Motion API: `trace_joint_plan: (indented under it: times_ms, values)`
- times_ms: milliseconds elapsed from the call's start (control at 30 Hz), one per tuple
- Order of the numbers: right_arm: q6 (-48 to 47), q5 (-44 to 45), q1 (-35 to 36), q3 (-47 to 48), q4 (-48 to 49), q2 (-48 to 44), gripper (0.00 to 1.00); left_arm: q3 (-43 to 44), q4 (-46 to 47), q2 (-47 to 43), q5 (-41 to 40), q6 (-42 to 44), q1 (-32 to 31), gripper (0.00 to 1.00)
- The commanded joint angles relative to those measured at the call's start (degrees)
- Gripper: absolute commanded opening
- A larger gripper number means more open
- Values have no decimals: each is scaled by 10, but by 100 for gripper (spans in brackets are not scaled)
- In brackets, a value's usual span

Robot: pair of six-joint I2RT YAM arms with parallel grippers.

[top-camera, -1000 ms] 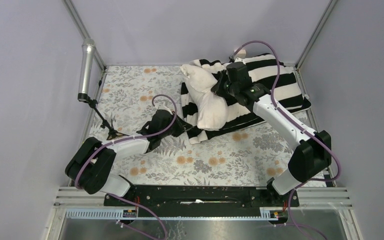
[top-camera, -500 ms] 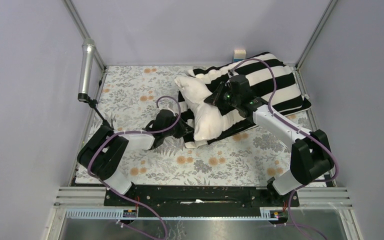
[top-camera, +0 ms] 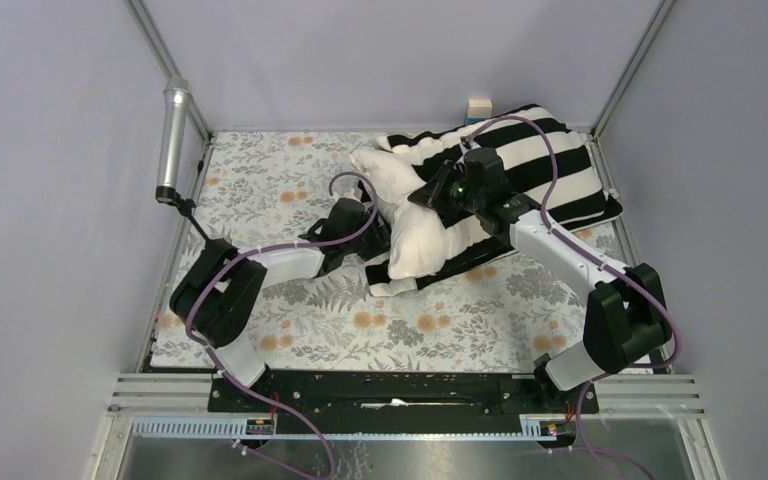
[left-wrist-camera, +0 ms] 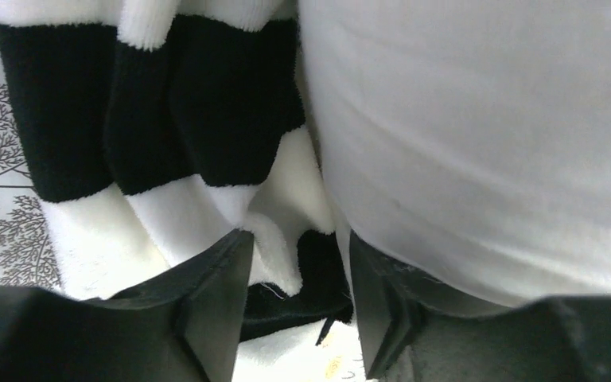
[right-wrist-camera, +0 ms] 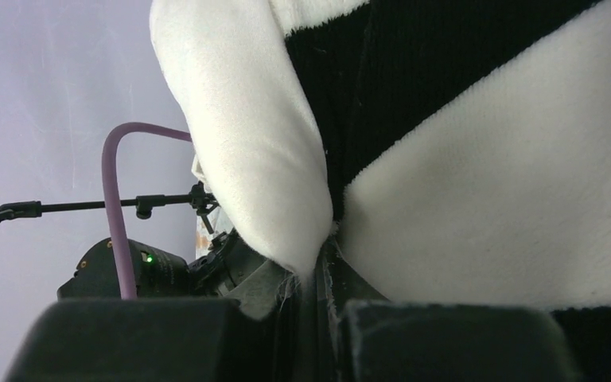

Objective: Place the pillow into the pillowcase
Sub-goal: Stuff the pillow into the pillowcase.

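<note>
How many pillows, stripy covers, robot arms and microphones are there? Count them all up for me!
Cream pillow: 1
Striped pillowcase: 1
Robot arms: 2, the left arm and the right arm
Silver microphone: 1
Total: 5

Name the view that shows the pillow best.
Top external: the pillow bulges partly out of the pillowcase, outline clear. Left wrist shows a cream bulge beside striped cloth; right wrist, white cloth that may be either.
</note>
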Motion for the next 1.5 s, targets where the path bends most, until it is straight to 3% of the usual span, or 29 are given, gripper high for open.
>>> trace_joint_plan:
  times_ms: [0, 67, 200, 333, 433, 600, 700, 767, 900, 1067, 1167, 1233, 1333, 1467]
  values:
    - [42, -56, 5, 51, 47, -39, 0, 69, -66, 24, -43, 29, -16, 55]
    - [38, -52, 5, 61, 39, -37, 0, 77, -92, 28, -71, 23, -25, 62]
    - [41, -53, 5, 71, 41, -33, 0, 90, -88, 56, -75, -4, -32, 59]
    - [32, -42, 5, 85, 29, -27, 0, 93, -46, 81, -58, -31, -34, 34]
    - [-12, 22, 5, 108, -16, -20, 0, 84, -41, 60, -46, -27, -32, 0]
    - [-118, 252, 5, 167, -105, 32, 0, 3, -67, -78, -38, -6, -27, 0]
    - [-151, 402, 14, 151, -82, 53, 0, -29, -109, -161, -15, 9, -24, 0]
    - [-158, 448, 27, 100, -30, 53, 0, -43, -141, -218, -11, 22, -22, 0]
    - [-171, 471, 85, 13, 74, 60, 0, -46, -184, -306, -14, 38, -10, 0]
    - [-182, 357, 94, 1, 95, 52, 1, -39, -159, -307, -1, 53, 5, 0]
    - [-230, 261, 95, 53, 49, 30, 38, -40, -147, -287, 11, 55, 13, 0]
    - [-262, 192, 101, 112, -36, 25, 63, -46, -138, -281, 15, 52, 17, 0]
    - [-329, 192, 141, 158, -108, 1, 95, -47, -136, -277, 20, 46, 26, 0]
    - [-383, 216, 190, 145, -149, -54, 99, -46, -123, -276, 25, 42, 34, 0]
